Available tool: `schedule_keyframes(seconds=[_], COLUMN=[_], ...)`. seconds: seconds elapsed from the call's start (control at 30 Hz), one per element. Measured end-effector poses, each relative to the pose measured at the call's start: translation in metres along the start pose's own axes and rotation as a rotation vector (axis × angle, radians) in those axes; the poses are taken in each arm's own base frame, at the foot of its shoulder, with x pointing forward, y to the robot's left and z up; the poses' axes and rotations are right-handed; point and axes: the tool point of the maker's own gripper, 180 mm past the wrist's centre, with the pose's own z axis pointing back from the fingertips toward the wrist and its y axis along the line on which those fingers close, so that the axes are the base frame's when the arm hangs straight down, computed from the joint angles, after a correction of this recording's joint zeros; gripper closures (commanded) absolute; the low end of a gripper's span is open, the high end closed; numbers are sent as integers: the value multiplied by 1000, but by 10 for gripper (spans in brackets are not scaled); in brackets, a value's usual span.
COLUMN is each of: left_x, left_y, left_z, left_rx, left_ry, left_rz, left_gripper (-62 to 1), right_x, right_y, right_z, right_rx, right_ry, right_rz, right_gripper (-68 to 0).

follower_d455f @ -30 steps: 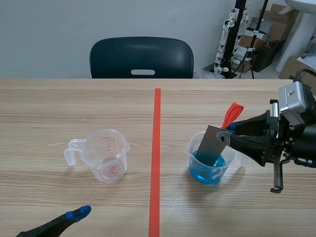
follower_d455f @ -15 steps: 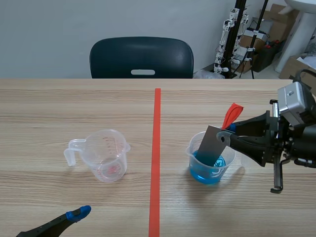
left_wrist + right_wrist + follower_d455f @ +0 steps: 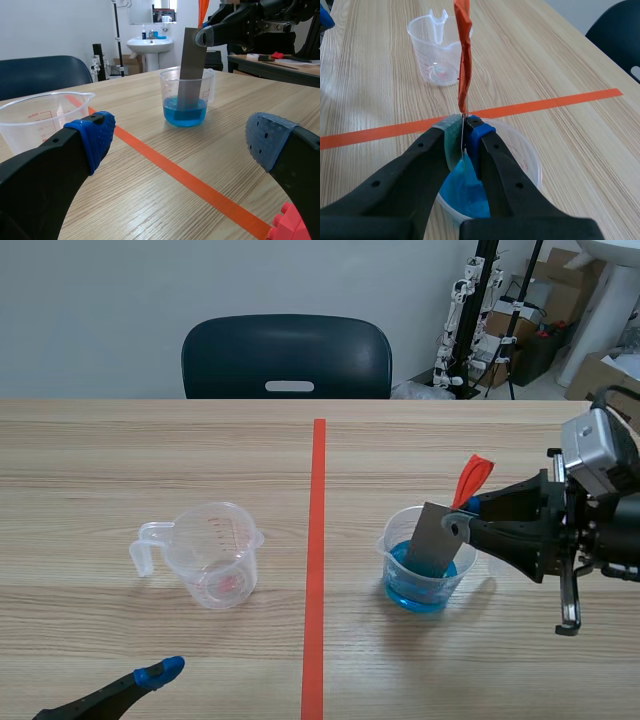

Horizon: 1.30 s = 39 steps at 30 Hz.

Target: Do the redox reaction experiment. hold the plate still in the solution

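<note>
Right claw [image 3: 462, 524] clamps grey plate [image 3: 430, 545] in blue-filled beaker [image 3: 420, 596]; left claw [image 3: 182, 141] gapes; its red markings [image 3: 523, 160] illegible.

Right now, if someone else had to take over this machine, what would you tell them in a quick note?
Right gripper: shut on the grey plate near its upper end; a red tag sticks up from the grip.
Left gripper: open, empty, low over the table, short of the empty measuring cup.
Plate: tilted, lower end in the blue solution inside the clear beaker.
Done: plate dipped.
To do: hold it steady there.
</note>
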Motion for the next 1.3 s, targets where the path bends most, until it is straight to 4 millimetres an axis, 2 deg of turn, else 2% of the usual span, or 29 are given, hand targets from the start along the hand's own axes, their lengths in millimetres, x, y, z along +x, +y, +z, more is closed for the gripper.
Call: schedule_keyframes(seconds=[0.33,0.47,1.3], left_x=[0,0,0], left_y=[0,0,0], left_z=[0,0,0], left_rx=[0,0,0], left_ry=[0,0,0], left_rz=[0,0,0], left_gripper=[-553,-553,-553], right_x=[3,-3,-1], right_y=[-12,-12,-16], right_z=[5,6,6], right_rx=[-63,-62,-80], right_ry=[-12,23,11], right_rz=[-45,-45,-60], right_gripper=[-6,-6,-6])
